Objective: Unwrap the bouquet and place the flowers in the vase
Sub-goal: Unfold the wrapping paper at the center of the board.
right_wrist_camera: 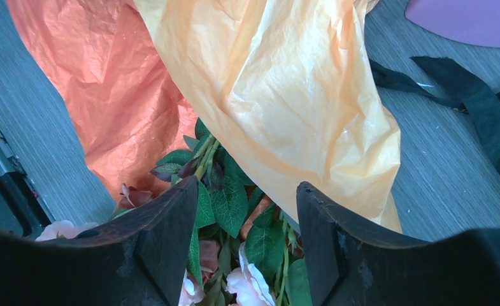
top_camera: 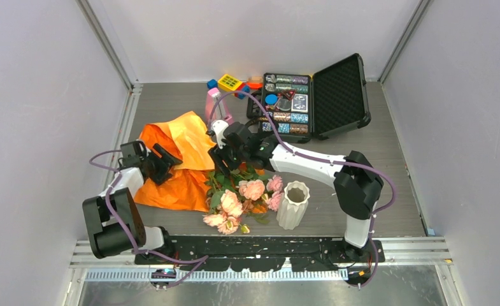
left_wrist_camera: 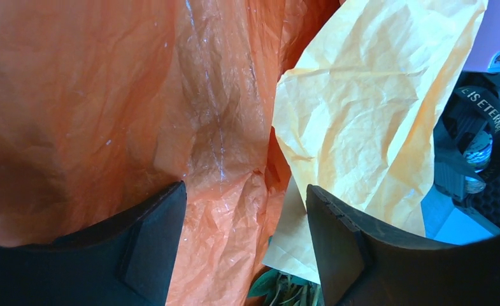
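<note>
Near the tabletop's front edge: white ribbed vase (top_camera: 293,204) upright, empty; roses (top_camera: 241,197) lying loose just left of it. Farther back, toward the left edge: orange wrapping paper (top_camera: 177,153) opened out, black ribbon (right_wrist_camera: 470,95) untied. Unwrapping largely done, vase filling still ahead. Right gripper (right_wrist_camera: 247,197) spread above the stems, left gripper (left_wrist_camera: 246,197) spread at the paper, neither holding anything.
</note>
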`<state>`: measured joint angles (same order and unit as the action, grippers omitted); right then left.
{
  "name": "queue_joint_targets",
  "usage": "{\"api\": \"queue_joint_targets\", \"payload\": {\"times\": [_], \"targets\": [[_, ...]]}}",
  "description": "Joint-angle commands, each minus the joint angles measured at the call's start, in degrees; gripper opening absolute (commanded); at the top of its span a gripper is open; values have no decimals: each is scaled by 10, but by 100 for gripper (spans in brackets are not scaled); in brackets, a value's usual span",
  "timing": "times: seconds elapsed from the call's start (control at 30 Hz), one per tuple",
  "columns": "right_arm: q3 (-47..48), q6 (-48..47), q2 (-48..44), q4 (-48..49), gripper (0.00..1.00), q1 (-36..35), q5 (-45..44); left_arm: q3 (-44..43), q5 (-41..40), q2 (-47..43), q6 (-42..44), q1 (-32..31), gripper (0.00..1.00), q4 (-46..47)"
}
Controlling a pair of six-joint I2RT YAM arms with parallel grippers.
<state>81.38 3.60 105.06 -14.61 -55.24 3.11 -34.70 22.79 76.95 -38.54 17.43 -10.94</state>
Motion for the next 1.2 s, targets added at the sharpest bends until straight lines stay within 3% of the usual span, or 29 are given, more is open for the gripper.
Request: {"api": "queue_joint_targets", "payload": {"times": [0.0, 0.13, 0.43, 0.7, 1.17], "targets": [[27, -6, 7, 15, 64, -2, 8, -36, 45, -24, 24, 15, 72, -13], [29, -22, -1, 7, 63, -9, -3, -131, 71, -23, 75, 15, 72, -120], [52, -53, 1, 6, 64, -29, -8, -301, 97, 9, 129, 15, 71, -225], [125, -81, 68, -18, 64, -67, -53, -288, 58, 19, 167, 8, 69, -207], [218, -89, 178, -62, 60, -76, -84, -273, 99, 3, 166, 6, 70, -200]]}}
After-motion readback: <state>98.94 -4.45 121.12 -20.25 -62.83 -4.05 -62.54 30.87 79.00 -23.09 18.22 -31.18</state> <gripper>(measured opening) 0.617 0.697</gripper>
